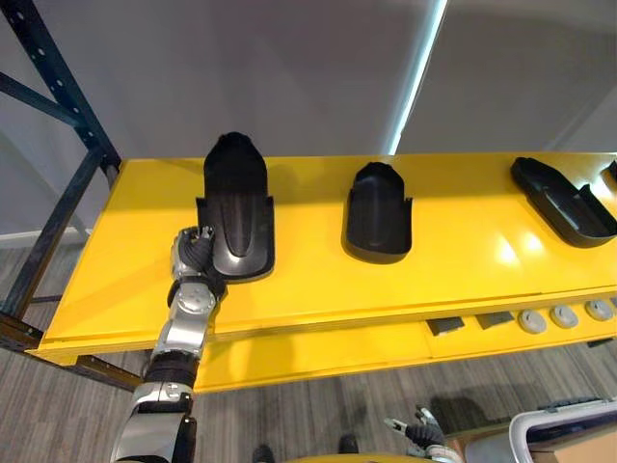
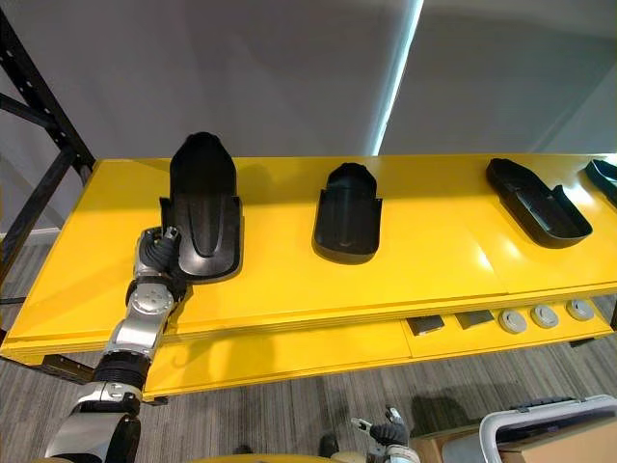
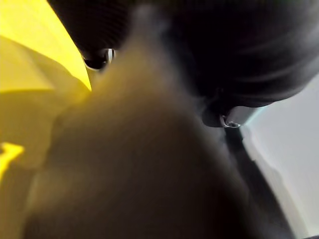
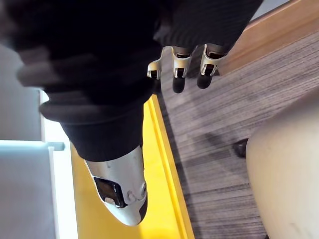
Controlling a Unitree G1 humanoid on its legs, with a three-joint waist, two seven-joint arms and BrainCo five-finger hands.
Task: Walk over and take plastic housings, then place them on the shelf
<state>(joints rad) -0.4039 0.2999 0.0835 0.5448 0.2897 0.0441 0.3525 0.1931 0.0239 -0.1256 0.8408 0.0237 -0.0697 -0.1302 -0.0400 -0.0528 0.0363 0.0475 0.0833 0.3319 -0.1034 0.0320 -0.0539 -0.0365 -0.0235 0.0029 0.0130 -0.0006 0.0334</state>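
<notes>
- Left hand (image 1: 193, 253) tight against the front-left corner of the left housing (image 1: 236, 203) — grip too hidden to tell.
- Left housing tipped up on the yellow shelf (image 1: 463, 265), near its left edge, long way running front to back.
- Further right: middle housing (image 1: 378, 214), right housing (image 1: 564, 201).
- Right hand (image 4: 178, 74) hanging low, loose and empty — much farther off.

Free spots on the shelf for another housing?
Widest bare patch lies between the middle housing and the right housing. Narrower gap between the left housing and the middle one. The shelf is also bare left of the left hand. Crowded at the far right edge.
</notes>
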